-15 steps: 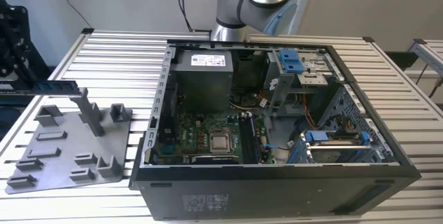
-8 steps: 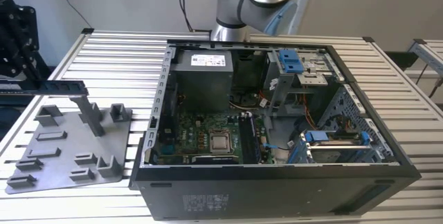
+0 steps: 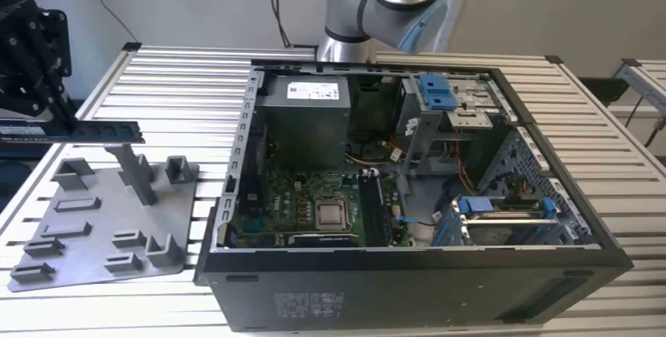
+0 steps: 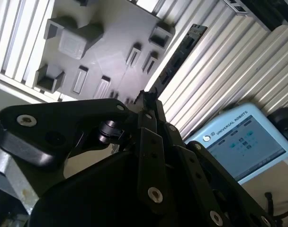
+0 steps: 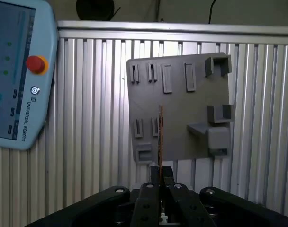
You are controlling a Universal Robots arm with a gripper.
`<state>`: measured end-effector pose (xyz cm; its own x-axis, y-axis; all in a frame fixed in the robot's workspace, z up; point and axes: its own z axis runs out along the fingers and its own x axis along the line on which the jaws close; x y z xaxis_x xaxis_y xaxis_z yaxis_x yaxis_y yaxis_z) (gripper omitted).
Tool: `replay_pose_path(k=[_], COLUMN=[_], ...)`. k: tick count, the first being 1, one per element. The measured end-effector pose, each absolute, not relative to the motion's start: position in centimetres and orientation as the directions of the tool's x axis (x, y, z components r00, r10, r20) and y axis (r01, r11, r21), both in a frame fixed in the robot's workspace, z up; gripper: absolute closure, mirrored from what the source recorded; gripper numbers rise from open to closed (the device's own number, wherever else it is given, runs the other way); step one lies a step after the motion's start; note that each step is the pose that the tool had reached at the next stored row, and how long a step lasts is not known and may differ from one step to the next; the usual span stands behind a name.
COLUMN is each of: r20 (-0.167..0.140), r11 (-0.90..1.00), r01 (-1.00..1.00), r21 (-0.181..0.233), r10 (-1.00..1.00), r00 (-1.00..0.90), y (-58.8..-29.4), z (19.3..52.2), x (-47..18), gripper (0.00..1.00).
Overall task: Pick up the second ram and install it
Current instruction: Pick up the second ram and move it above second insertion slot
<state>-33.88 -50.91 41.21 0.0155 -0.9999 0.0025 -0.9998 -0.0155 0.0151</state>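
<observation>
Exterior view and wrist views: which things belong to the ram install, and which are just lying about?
Job in hand:
ram, held in the shut gripper
open computer case
motherboard

Lying about:
grey holder plate
teach pendant
slatted table

An open computer case lies on the ribbed metal surface, motherboard exposed. Just beside it, at the exterior view's left, sits a grey holder plate with upright posts. A screened pendant with 1 red button lies apart.
</observation>
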Motion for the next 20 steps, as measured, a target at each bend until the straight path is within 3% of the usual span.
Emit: replay_pose_path(k=[20], r20=[0.002], r11=[-0.015], r01=[-1.0], r21=[0.015], r10=[-1.0], r00=[0.015], y=[-50.9], z=[41.2], x=[-31.3], gripper=[0.86])
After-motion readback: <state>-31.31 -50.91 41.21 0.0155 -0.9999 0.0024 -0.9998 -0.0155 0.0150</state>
